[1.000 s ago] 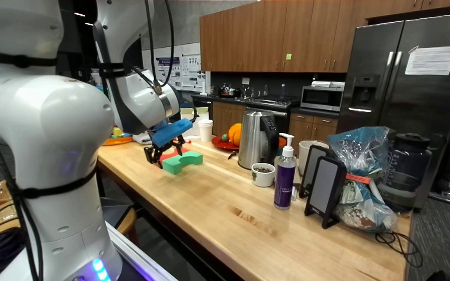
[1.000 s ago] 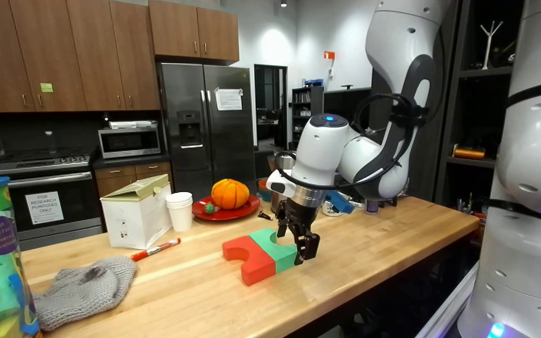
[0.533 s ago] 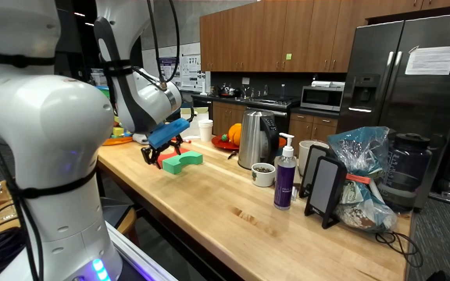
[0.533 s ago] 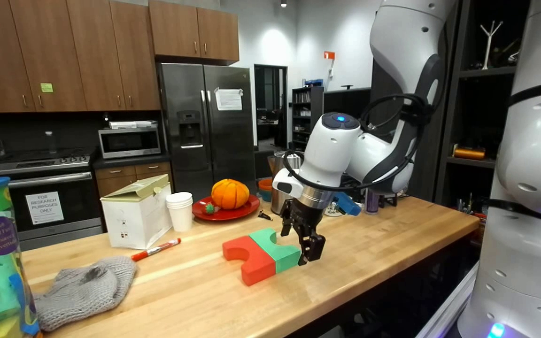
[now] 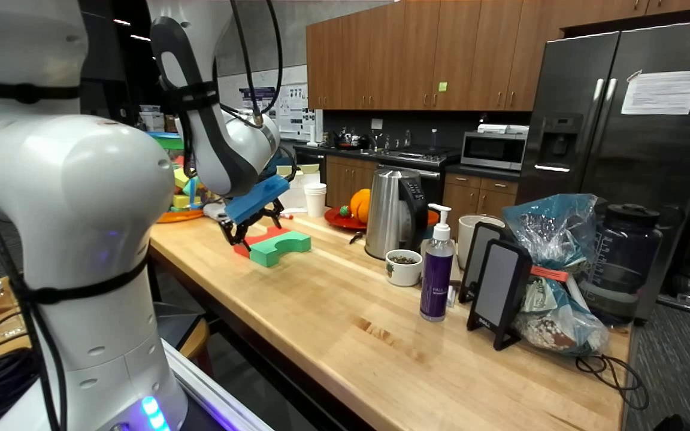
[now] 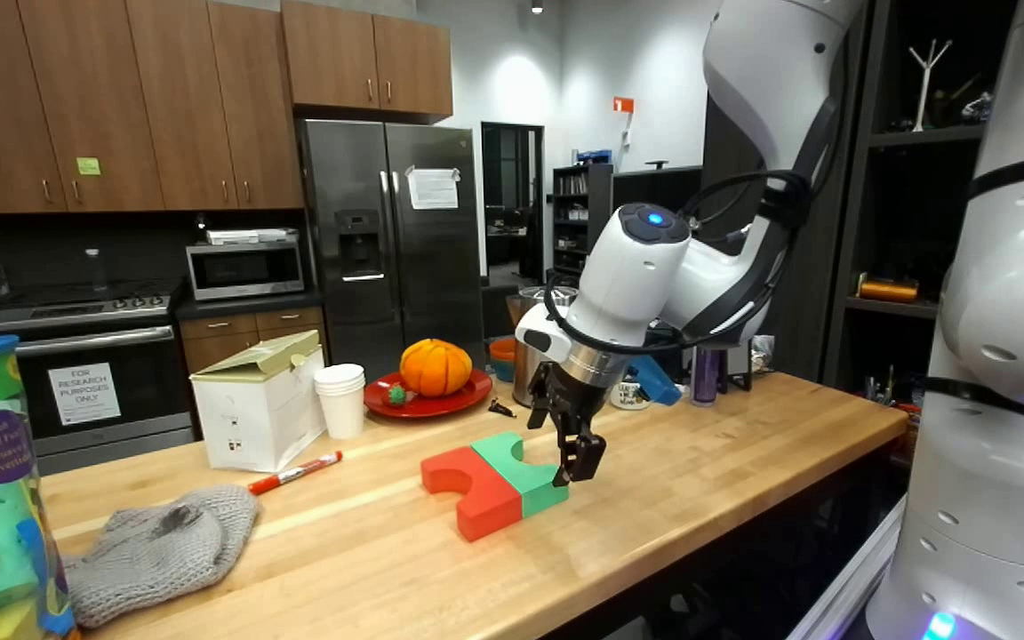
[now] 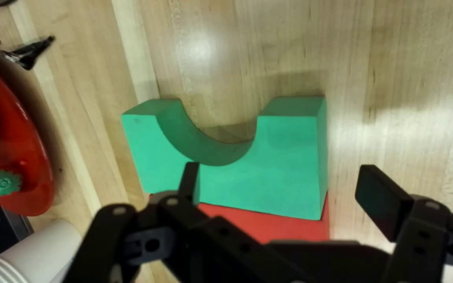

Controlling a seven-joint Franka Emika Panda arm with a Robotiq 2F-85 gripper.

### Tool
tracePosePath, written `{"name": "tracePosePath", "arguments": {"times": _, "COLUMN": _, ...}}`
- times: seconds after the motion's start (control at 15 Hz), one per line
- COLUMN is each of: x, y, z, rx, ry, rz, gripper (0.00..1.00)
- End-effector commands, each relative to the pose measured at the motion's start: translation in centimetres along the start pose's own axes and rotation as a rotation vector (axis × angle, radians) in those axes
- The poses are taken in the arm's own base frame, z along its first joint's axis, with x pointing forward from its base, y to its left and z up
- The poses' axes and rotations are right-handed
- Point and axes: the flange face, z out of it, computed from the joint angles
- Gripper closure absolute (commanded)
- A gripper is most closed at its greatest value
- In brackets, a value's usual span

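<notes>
My gripper (image 7: 279,177) has moved over the last second: it has shifted slightly, tilted a little further and risen a bit above the wooden table (image 6: 672,480), while the two blocks beneath it lie where they lay before. In the wrist view, my black fingers (image 7: 383,200) stand wide apart with nothing held between them. Below them is a green arch block (image 7: 285,157), flat on the tabletop, its half-round notch opening away from my palm. One finger overlaps the top of this block in that view; the other shows past its end, over the wood. I cannot tell whether either finger touches it, though it looks untouched to me. Against the green block's back, partly hidden by my own body, rests a matching red arch block (image 6: 490,498), its notch opening the opposite way. For the handling of these blocks, I judge that only my pose is different: neither is gripped, and the green one is not centred between my fingers. Past the overlapping finger, well apart from it, lie a small black object (image 7: 30,53) and a red plate (image 7: 10,133) bearing an orange pumpkin (image 6: 436,367); white paper cups (image 6: 341,409) stand stacked near the plate.
</notes>
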Motion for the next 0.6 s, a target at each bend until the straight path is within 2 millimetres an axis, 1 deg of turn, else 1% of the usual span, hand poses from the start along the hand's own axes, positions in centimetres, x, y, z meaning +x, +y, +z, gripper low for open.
{"name": "tracePosePath", "arguments": {"times": 0.0, "x": -0.2, "y": -0.3, "z": 0.3, "rx": 0.007, "ry": -0.011, "rz": 0.005, "gripper": 0.0}}
{"name": "tracePosePath", "arguments": {"times": 0.27, "x": -0.5, "y": -0.9, "z": 0.9, "rx": 0.024, "ry": -0.027, "rz": 0.012, "gripper": 0.0}}
{"name": "tracePosePath", "arguments": {"times": 0.53, "x": 0.5, "y": -0.7, "z": 0.7, "rx": -0.023, "ry": -0.025, "rz": 0.002, "gripper": 0.0}}
